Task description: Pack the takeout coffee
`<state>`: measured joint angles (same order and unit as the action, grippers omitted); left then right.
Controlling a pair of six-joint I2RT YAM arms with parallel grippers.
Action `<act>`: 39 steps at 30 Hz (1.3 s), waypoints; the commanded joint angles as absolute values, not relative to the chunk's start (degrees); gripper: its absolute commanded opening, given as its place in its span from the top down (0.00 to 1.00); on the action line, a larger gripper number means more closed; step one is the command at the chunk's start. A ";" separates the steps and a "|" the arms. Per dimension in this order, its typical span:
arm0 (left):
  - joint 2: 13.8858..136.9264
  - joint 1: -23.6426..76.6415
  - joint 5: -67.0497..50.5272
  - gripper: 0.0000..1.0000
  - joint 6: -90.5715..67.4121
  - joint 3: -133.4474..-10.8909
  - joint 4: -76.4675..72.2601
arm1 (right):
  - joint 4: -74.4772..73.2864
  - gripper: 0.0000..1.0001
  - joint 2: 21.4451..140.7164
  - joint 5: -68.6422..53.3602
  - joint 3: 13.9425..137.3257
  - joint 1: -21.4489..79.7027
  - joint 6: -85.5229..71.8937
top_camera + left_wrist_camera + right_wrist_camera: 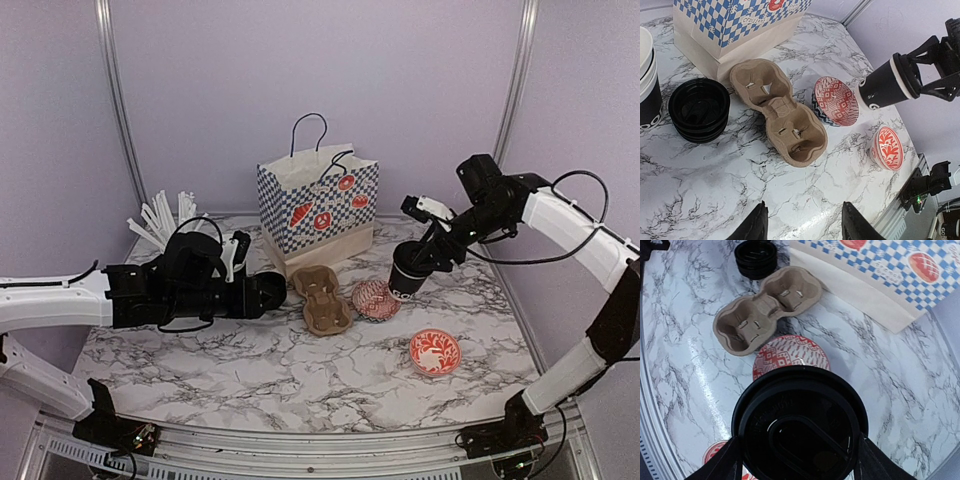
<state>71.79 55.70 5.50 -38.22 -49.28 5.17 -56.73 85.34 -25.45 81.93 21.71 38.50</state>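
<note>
A takeout coffee [405, 279], a black cup with its black lid [800, 425] on, is held tilted above the marble by my right gripper [415, 262], shut on it just under the lid. In the left wrist view the same cup [887, 82] hangs beside a patterned bowl [836, 100]. The brown cardboard two-cup carrier [321, 298] lies empty at mid-table. My left gripper [804, 225] is open over bare marble to the left of the carrier, with nothing between its fingers. A stack of black lids [699, 107] and stacked black cups [647, 85] sit left of the carrier.
A blue-checked paper bag [318, 205] stands open behind the carrier. Two red-and-white bowls [375, 299] [435, 351] rest on the right half of the table. White wrapped straws [165, 220] fan out at the back left.
</note>
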 commanded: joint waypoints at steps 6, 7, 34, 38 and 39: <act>74.90 54.81 3.77 0.50 -35.22 -52.22 5.99 | -52.41 0.34 85.78 -16.72 79.50 3.72 31.37; 75.24 54.64 4.07 0.50 -35.00 -52.52 6.57 | -51.31 0.34 86.12 -15.15 78.65 2.27 31.17; 92.12 43.48 17.43 0.57 -17.22 -78.78 27.02 | -47.30 0.11 87.56 -13.90 72.49 -3.34 27.41; 94.67 42.17 21.33 0.60 -15.18 -83.19 30.92 | -49.26 0.09 85.89 -15.37 73.24 -3.34 26.93; 95.41 41.57 21.65 0.60 -14.76 -84.24 31.87 | -49.33 0.09 85.28 -15.53 73.16 -3.34 26.42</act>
